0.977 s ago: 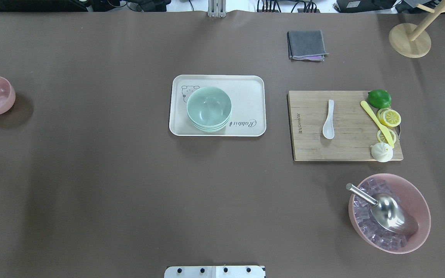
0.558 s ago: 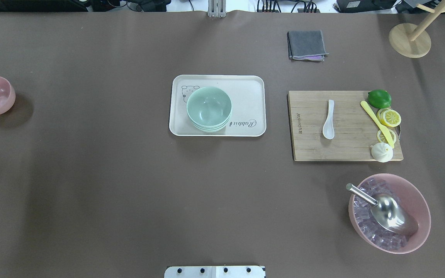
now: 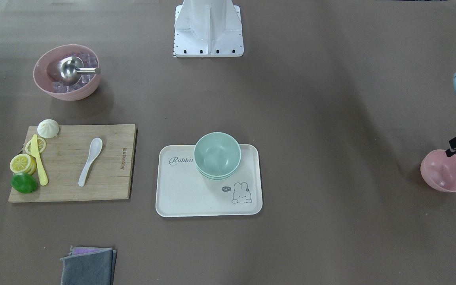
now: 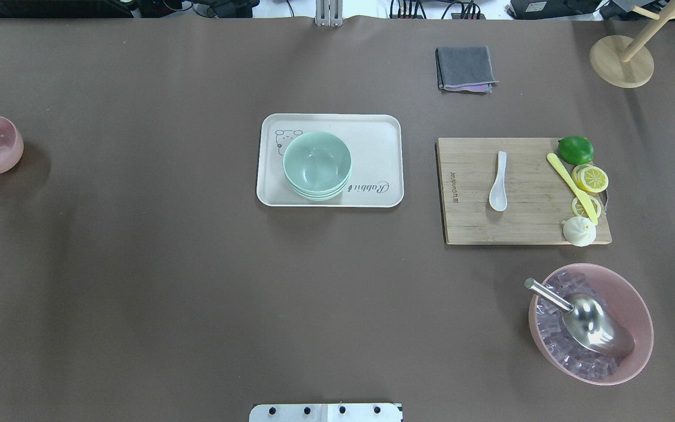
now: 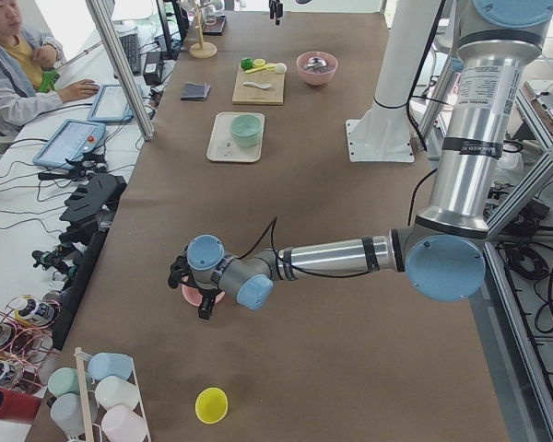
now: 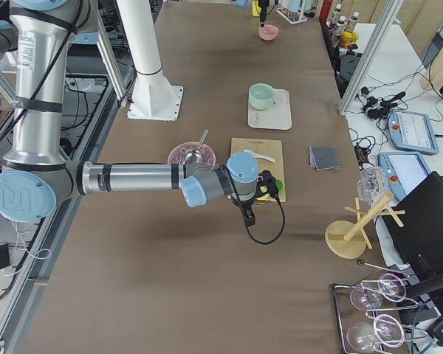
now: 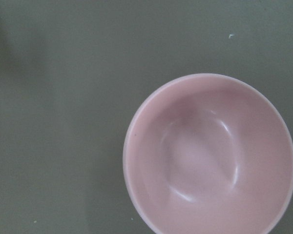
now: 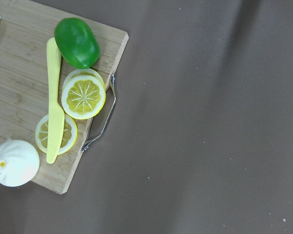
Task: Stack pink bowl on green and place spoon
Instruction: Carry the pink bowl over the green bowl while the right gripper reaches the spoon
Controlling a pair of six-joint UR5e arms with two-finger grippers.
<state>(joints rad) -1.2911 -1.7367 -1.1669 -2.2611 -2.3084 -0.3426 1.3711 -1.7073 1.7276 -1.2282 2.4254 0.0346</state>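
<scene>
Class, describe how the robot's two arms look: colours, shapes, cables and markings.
Left arm and right arm: silver tubes joined by rounded light-blue caps. Each upright tube bears a printed label; the right arm's elbow cap shows a white logo. Black cable loops at each wrist.

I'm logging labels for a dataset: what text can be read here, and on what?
"Rabbit": script on the cream tray, beside the green bowls.
"hi": in the speech bubble by the tray's rabbit drawing.
Cutting board: brand mark along one edge, too small to read.
Left arm: upright label, too blurred to read.
</scene>
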